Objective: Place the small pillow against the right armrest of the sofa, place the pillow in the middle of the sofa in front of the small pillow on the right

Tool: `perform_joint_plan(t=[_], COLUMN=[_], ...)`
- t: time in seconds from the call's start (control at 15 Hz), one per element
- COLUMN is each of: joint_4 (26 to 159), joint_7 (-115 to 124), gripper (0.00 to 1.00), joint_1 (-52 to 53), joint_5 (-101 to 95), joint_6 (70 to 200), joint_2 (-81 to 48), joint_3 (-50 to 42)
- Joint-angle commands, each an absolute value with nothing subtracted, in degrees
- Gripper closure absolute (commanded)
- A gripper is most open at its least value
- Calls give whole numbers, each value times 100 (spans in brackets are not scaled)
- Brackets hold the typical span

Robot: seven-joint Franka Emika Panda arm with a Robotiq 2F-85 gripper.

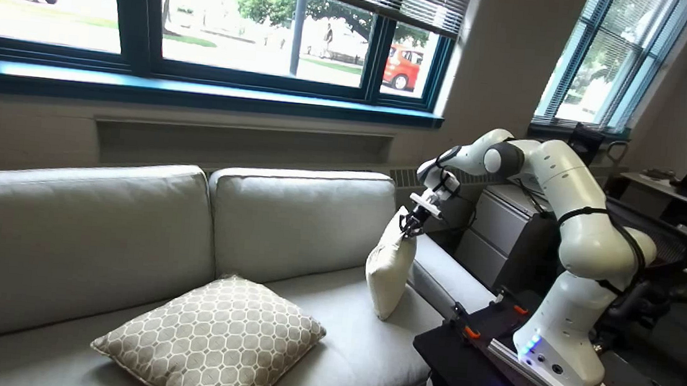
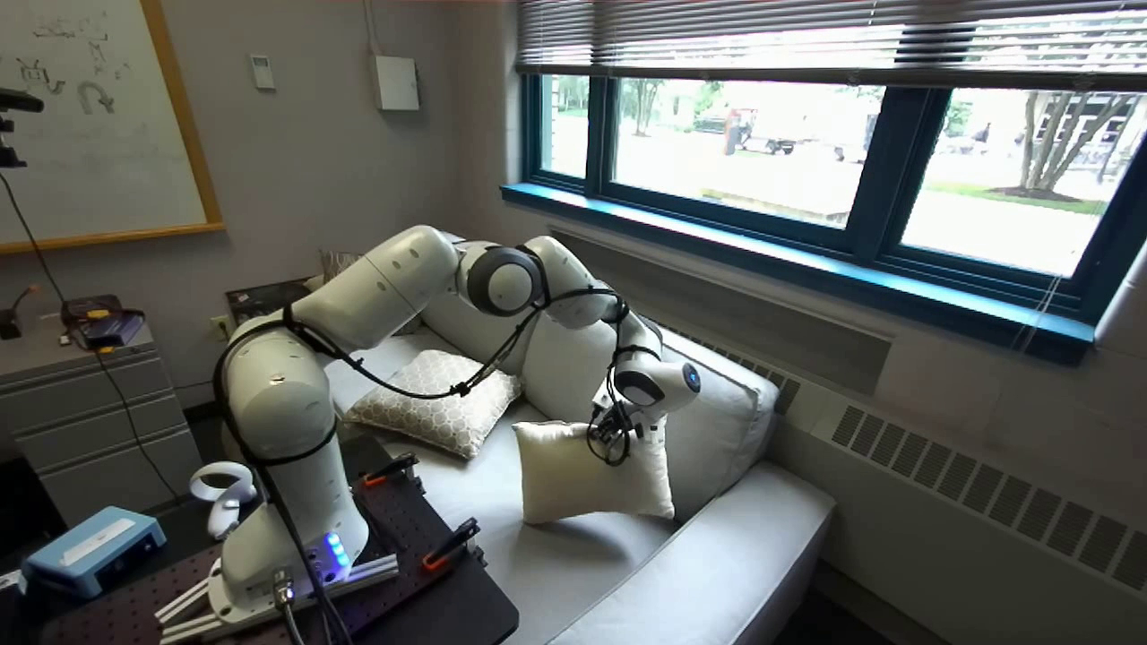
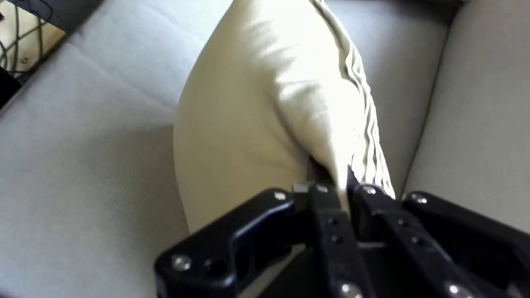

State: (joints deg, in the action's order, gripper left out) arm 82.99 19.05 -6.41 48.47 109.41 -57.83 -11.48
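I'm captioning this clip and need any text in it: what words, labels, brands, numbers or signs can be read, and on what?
No text can be read.
Whiteboard: scrawled on, too small and blurred to read.
Blue box: has a white strip on top; whether it bears print, I cannot tell.

Small pillow (image 2: 587, 475) plain cream; large pillow (image 1: 216, 337) beige, white lattice; sofa (image 1: 300, 220) light grey
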Motion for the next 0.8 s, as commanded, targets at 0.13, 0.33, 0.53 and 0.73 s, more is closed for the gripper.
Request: perform_joint_plan(t=[0.13, 0.33, 0.53, 0.73], joint_4=[8024, 7698, 7138, 6589], joint_7=[1663, 1553, 1585, 1847], gripper=[98, 98, 98, 98], joint_1=[-1068, -1277, -1512, -1623], joint_5=[4095, 3640, 3141, 2923], joint_6=[9281, 8208, 7043, 6708], joint_2=[-5709, -5928, -6311, -6648], joint_3=[-615, -594, -648, -750])
